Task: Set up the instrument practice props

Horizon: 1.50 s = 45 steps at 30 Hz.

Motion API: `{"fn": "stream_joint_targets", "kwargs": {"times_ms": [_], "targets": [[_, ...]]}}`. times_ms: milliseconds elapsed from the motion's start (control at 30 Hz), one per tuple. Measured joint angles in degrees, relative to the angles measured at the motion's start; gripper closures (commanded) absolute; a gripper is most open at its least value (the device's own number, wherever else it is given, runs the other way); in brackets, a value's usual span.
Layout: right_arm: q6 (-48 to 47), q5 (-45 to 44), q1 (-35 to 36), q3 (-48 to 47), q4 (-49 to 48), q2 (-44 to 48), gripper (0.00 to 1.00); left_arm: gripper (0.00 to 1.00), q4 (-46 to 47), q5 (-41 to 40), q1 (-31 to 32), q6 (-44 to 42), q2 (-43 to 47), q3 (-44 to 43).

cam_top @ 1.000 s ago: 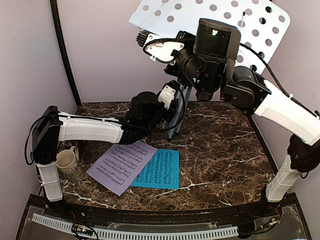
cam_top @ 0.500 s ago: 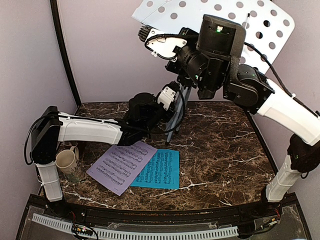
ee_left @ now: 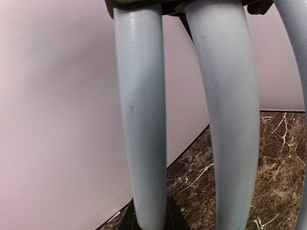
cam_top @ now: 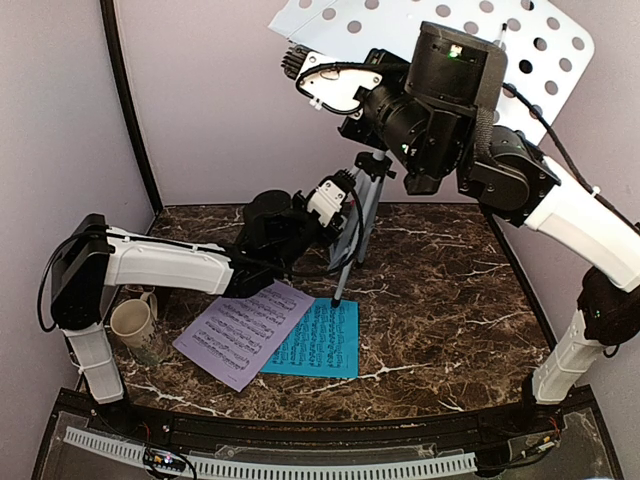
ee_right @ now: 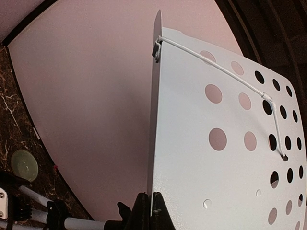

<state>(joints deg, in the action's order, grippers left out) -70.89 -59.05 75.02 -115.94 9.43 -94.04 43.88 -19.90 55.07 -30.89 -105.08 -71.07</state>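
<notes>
1. Top external view:
   - The silver tripod music stand leans over the middle of the dark-brown marble table.
   - Its legs are bunched, and one foot tip sits at the far edge of the bright-blue sheet of printed music.
   - The right gripper sits at the left edge of the stand's perforated grey tray.
   - The left gripper is against the legs.
   - The lilac sheet lies flat near the front edge, left of centre, overlapping the blue one.
   - A cream mug stands at the front-left corner.
   - No metronome shows.

2. Left wrist view:
   - Three pale tubular legs fill the picture, close together, above the marble.
   - I cannot tell whether this gripper is clamped on them.

3. Right wrist view:
   - The dark fingers are pinched together on the tray's thin edge.
   - A small pale-green bowl rests on the marble by the back wall.

4. Progress, as I judge it:
   - The task is early.
   - The stand is carried by both arms, not standing alone.
   - The legs need spreading, both sheets need placing on the tray, and the metronome remains to be set out.
</notes>
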Motion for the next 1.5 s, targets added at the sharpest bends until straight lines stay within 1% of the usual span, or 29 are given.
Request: {"fn": "stream_joint_targets", "kwargs": {"times_ms": [400,700,1000,1133,1333,1400,1500], "targets": [[-4.3,1.7,0.0,-3.1,3.3,-2.4,1.00,1.00,6.2,2.2,-0.5,2.0,-1.9,2.0],[-7.6,4.7,-1.1,-3.4,8.2,-3.7,1.00,1.00,5.3,5.8,-1.5,-0.2,-6.0,3.3],[-4.9,9.4,-6.0,-3.2,11.7,-4.0,1.00,1.00,2.5,6.0,-1.9,0.5,-8.7,2.6],[-4.0,10.4,-7.0,-0.6,11.1,-3.9,1.00,1.00,1.8,5.7,-1.9,1.0,-9.8,2.6],[-4.2,10.4,-7.3,5.3,6.3,-1.4,1.00,1.00,1.7,5.5,-1.9,1.1,-10.5,2.1],[-4.3,10.2,-7.3,7.0,5.1,-0.5,0.97,1.00,1.7,5.5,-1.9,0.9,-10.8,1.8],[-4.7,9.7,-7.3,9.2,2.6,0.4,0.87,1.00,1.7,5.6,-1.8,0.5,-11.0,1.7]]}}
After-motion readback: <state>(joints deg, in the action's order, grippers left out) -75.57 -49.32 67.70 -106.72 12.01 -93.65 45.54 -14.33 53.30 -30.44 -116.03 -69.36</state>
